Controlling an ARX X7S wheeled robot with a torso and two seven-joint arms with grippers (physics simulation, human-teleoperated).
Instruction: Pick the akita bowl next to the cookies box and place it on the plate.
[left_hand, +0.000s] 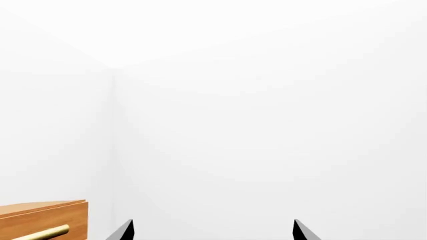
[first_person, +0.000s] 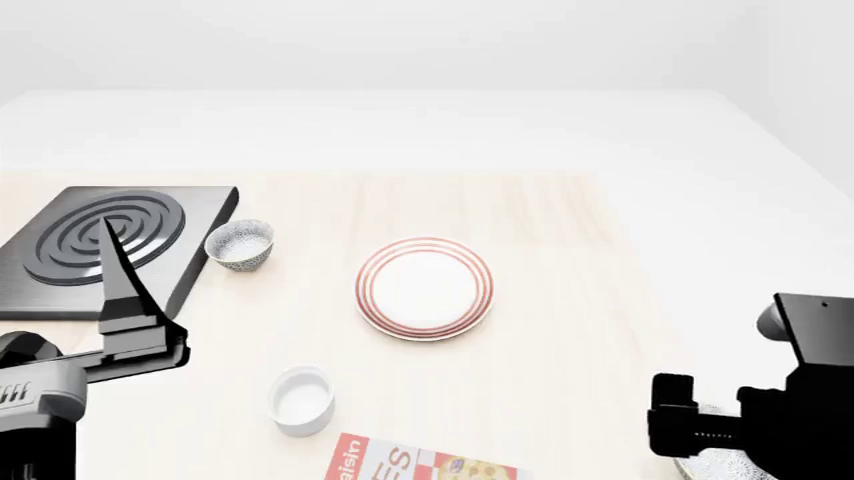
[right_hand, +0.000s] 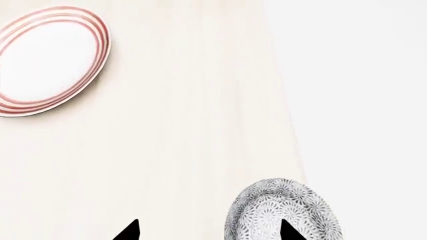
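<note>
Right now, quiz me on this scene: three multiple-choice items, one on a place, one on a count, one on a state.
1. Where is the plate?
A on the stove
B mid-table
C on the cookie box

2. How many speckled bowls are there?
A one
B two
C three

3. The plate is:
A empty
B holding a bowl
C holding a cup

1 B: the plate lies on bare tabletop.
2 B: one bowl sits beside the stove, and a second bowl sits near the table's edge.
3 A: nothing rests on the plate.
</note>
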